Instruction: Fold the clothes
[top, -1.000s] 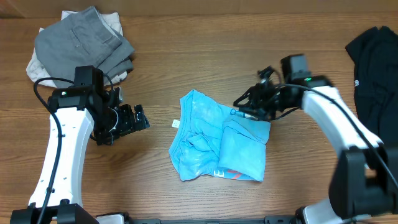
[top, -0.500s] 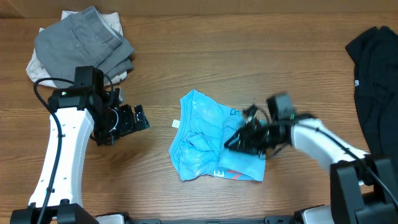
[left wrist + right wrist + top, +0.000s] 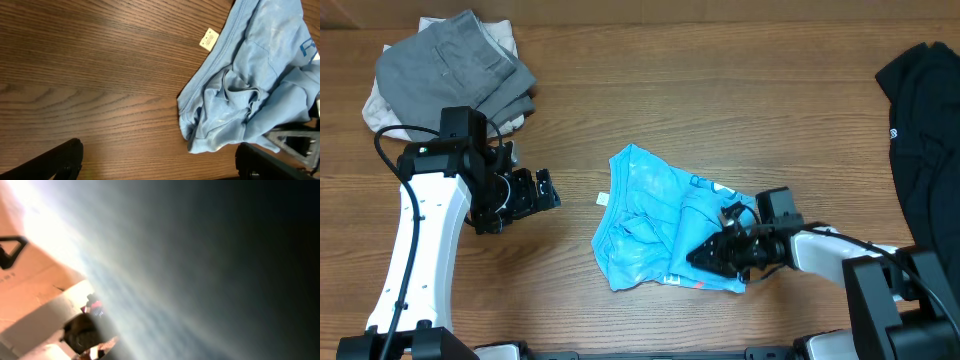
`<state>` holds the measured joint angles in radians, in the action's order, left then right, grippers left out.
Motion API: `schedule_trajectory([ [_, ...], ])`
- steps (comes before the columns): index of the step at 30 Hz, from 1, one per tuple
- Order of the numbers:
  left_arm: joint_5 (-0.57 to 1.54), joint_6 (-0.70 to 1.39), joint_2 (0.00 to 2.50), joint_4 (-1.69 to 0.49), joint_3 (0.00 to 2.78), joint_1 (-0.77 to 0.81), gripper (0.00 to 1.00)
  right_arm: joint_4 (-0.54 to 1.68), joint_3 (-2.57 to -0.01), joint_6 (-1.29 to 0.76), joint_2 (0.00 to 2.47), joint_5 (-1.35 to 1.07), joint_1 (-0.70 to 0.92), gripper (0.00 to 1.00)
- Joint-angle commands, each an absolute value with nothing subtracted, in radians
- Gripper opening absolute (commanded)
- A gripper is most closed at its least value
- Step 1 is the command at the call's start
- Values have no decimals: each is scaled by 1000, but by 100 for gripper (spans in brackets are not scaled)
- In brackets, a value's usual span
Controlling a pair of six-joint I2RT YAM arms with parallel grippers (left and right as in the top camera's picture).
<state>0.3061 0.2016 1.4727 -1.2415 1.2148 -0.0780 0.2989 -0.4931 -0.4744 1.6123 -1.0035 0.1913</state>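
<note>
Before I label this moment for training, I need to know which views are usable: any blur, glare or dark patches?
Overhead: sharp, evenly lit, blue T-shirt easy to read. Left wrist: crisp grain on the table, clear cloth folds, dark bottom corners. Right wrist: unusable, smeared blur, glare upper left fading to black on the right.

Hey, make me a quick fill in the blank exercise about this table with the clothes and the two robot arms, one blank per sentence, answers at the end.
1. The crumpled T-shirt in the middle of the table is light ____.
2. The left gripper hangs over bare wood beside it, jaws ____.
3. The pile at the table's far left corner has a ____ garment on top.
4. The black garment lies at the ____ edge of the overhead view.
Missing words: blue, open, grey, right.
</note>
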Motion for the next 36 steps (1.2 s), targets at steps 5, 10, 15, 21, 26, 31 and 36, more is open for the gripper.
schedule_trajectory([
  [5,306,179,1466,-1242,1211,-72,100,366,-734,-502,1515,-996,168,42],
  [10,307,179,1466,-1242,1211,-72,100,337,-757,-555,1525,-860,166,56],
  [15,307,179,1466,-1242,1211,-72,100,327,-745,-550,1625,-854,166,56],
  [21,307,179,1466,-1244,1211,-72,100,158,-746,-550,1824,-882,166,56],
  [26,306,179,1466,-1249,1211,-72,100,75,-757,-551,1860,-857,148,48],
  [31,303,179,1466,-1248,1211,-72,100,158,-784,-550,1748,-853,133,44],
  [36,304,179,1466,-1249,1211,-72,100,284,-789,-542,1520,-842,133,50],
])
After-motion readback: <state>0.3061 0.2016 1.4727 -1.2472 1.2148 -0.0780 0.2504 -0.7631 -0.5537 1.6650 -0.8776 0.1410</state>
